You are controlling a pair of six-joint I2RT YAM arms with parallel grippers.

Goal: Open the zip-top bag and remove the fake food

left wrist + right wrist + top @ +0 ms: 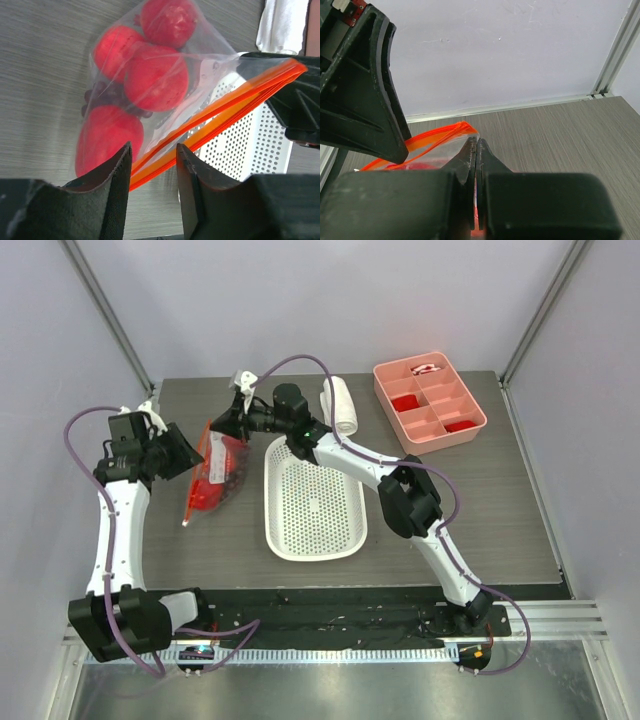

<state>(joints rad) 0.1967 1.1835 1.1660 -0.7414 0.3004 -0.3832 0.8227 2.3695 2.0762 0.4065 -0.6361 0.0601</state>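
My right gripper (476,145) pinches the zip-top bag (212,475) left of the white basket (315,502). My left gripper (154,152) straddles its orange strip (225,106), jaws apart.

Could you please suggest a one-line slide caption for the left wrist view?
Left gripper, jaws apart, flanks the orange zip strip of the zip-top bag; red fake food inside, white basket behind.

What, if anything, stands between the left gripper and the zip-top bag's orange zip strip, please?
Nothing visible: the zip strip runs between the open fingers of the left gripper, and the right gripper pinches the zip-top bag farther along.
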